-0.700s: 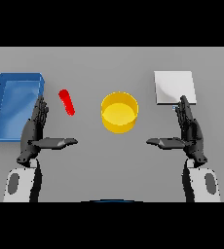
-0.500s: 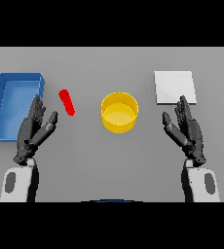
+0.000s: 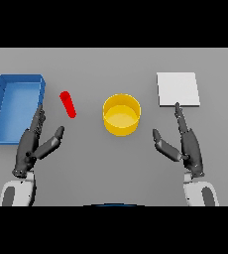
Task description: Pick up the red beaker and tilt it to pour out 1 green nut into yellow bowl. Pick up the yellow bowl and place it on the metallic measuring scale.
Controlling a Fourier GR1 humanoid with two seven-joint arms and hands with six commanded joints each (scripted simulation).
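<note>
The red beaker (image 3: 68, 104) lies tilted on the table, left of the yellow bowl (image 3: 121, 114). The bowl stands upright in the middle and looks empty; no green nut shows. The metallic measuring scale (image 3: 178, 89) is a flat light square at the back right. My left hand (image 3: 32, 144) is open, below and left of the beaker and apart from it. My right hand (image 3: 184, 143) is open too, below the scale and right of the bowl, its fingertips near the scale's front edge. Neither hand holds anything.
A blue tray (image 3: 16, 105) sits at the left edge, close beside my left hand's fingers.
Both thumbs have swung from pointing inward to angling up toward the fingers. The hands have turned a little and stayed in about the same places. The objects have not moved.
</note>
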